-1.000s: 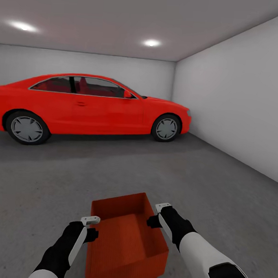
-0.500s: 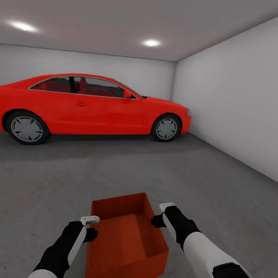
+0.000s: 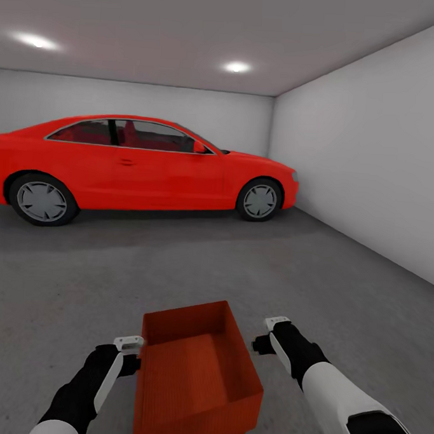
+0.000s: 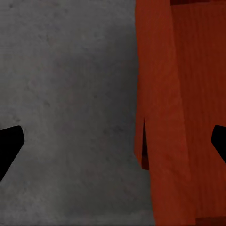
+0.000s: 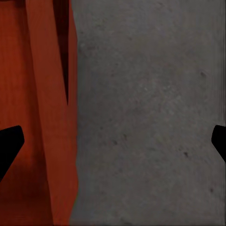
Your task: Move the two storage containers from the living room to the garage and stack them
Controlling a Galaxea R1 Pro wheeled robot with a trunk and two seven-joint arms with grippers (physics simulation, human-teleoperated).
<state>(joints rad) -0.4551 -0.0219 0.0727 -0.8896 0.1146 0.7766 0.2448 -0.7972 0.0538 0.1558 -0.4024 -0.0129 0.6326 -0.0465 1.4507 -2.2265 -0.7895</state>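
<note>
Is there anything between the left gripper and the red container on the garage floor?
Nothing visible. The left gripper hangs just beside the storage container, with bare concrete floor under it. The jaws stand open.

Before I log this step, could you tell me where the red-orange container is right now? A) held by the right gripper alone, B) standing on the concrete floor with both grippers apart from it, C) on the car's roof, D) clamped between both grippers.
B: the red-orange container stands on the concrete floor, with the left gripper and the right gripper open at its sides, clear of its walls.

red container on grey floor, left gripper beside it, right gripper apart.
</note>
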